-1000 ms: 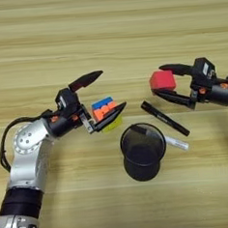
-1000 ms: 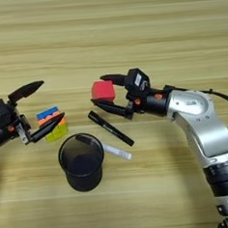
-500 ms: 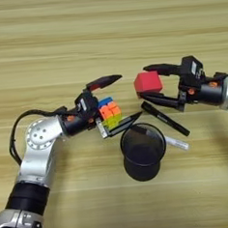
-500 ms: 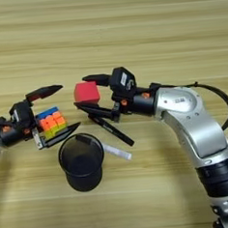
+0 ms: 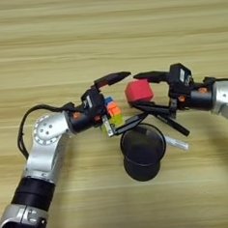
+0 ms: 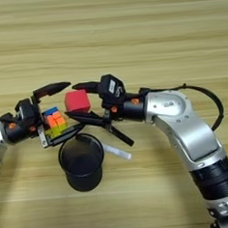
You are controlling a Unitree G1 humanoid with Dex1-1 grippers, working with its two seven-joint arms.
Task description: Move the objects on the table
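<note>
Collision is my worry in the left eye view: my left gripper [image 5: 116, 106], spread above the puzzle cube [image 5: 111, 113], nearly meets my right gripper [image 5: 142, 92], holding the red cube [image 5: 138, 90]; either could knock the mesh cup [image 5: 142, 152].

Right eye view: the cup and fingers hide part of the black marker [image 6: 118, 134] and the pen [image 6: 117, 152].

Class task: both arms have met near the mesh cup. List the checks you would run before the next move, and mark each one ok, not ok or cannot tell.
1. Left pincer open above the puzzle cube: ok.
2. Right pincer holding the red cube: ok.
3. Room between the two pincers' tips: not ok, nearly touching.
4. Black marker free of the right pincer's lower finger: cannot tell.
5. Mesh cup upright: ok.
6. White pen fully visible: not ok, partly behind the cup.
</note>
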